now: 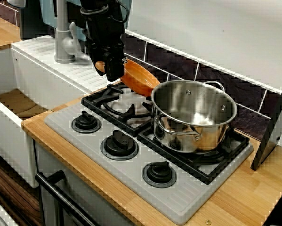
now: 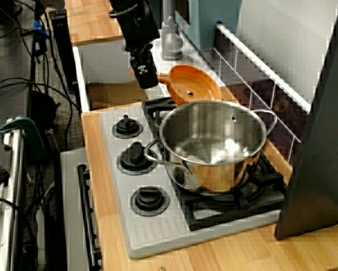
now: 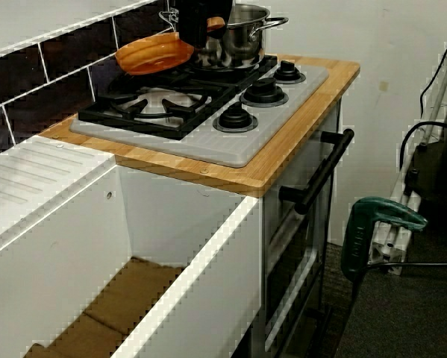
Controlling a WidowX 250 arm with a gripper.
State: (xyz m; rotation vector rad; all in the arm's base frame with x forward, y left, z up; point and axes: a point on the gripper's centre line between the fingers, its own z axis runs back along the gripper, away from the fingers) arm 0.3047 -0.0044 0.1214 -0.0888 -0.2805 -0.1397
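1. gripper [image 1: 113,71]: black, comes down from above, back-left of the pot [image 1: 197,136] in the front view. its fingers are pressed together on the pan's handle, & the handle tip pokes out on the side away from the pot.
2. pan [image 1: 140,79]: orange, shallow, held in the air & tilted, w/ the bowl end lower, toward the pot. it's just behind the pot's left rim. touching or not: can't tell.
3. high view: gripper [image 2: 147,76] pinches the handle. pan [image 2: 194,84] is just beyond the pot [image 2: 225,169], inside face up.
4. low view across the sink: pan [image 3: 154,54] hangs clear above the grate [image 3: 152,104], on the near side of the pot [image 3: 242,37]. gripper [image 3: 199,26] is betw. pan & pot, its top cut off by the frame.
5. pot: steel, upright, nothing seen inside, a handle on each side. it sits on the grate [image 1: 117,107].
6. stove [image 1: 131,186]: grey top under the pot. three black knobs [image 1: 119,143] sit in a row in front of the pot, on the stove's near edge.
7. tap [image 1: 63,42] & sink [image 1: 18,103]: well left of the pot, past the gripper.
8. board [image 1: 272,127]: dark, leaning on the wall just right of the pot.
9. tiles [image 1: 178,61]: dark strip on the wall right behind the pot.
10. clamp [image 3: 372,231]: green, low down, well apart from the pot, out past the stove's front in the low view.
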